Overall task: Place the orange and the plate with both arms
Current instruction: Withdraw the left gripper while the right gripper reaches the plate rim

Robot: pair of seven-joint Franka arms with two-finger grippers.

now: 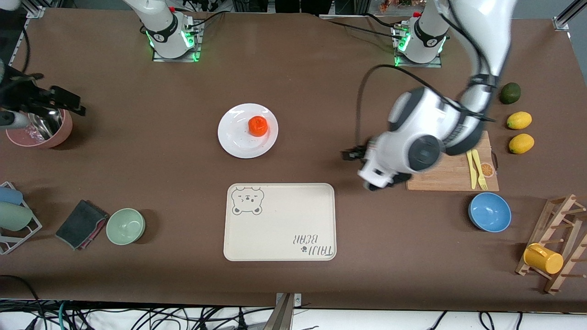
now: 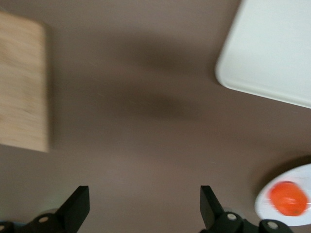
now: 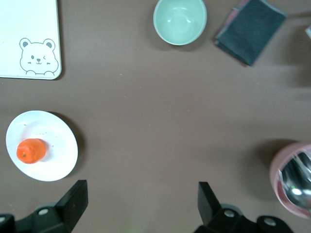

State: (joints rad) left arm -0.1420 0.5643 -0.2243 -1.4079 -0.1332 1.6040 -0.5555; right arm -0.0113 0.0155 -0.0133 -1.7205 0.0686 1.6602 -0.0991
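Brown paper-like covering runs across the whole tabletop [image 1: 293, 68], and on it the orange [image 1: 258, 126] sits on the plate [image 1: 238, 137], off-centre toward the left arm's end. Fruit and plate are together, yet both lie farther from the front camera than the cream bear tray [image 1: 279, 222], which is bare; my guess is the tray is where the plate is meant to go.

Neither arm holds anything. The left gripper [image 2: 143, 206] hangs with its fingers apart over bare brown surface between the tray and the wooden cutting board [image 1: 451, 172], the plate showing at the edge of its wrist view. The right gripper [image 3: 141, 204] is also spread wide and empty, up over the right arm's end of the tabletop near the pink pot [image 1: 43, 130].

Around the edges lie a green bowl [image 1: 125, 226], a blue bowl [image 1: 490, 211], a dark cloth [image 1: 80, 223], two lemons [image 1: 520, 131] and a yellow mug [image 1: 543, 259] on a wooden rack. Cables trail under the near edge.
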